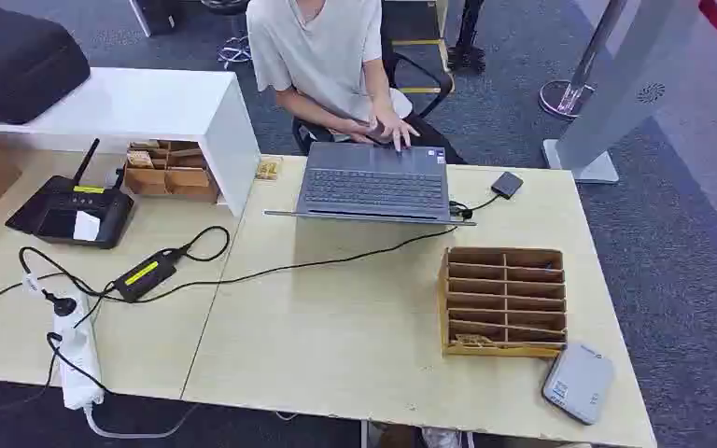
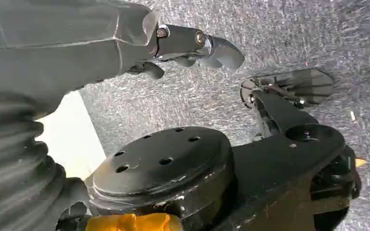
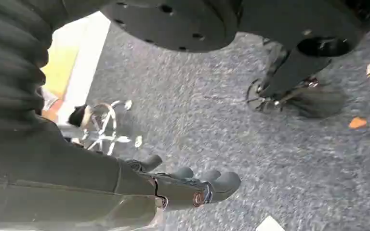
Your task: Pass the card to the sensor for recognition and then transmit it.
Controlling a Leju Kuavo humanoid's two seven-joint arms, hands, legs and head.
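head view puts the sensor (image 1: 580, 382) at the lower right of the frame, just beside the wooden rack (image 1: 504, 301), near my edge of the table (image 1: 336, 345) where i judge my right arm reaches it easily. i cannot make out a card for certain. my left hand (image 2: 192, 48) and right hand (image 3: 188, 185) hang over grey carpet, holding nothing, fingers loosely curled yet apart, so no step is begun. a laptop (image 1: 373, 182) sits at upper centre with a person (image 1: 322, 56) typing. cables and a power strip (image 1: 73, 350) lie at lower left.
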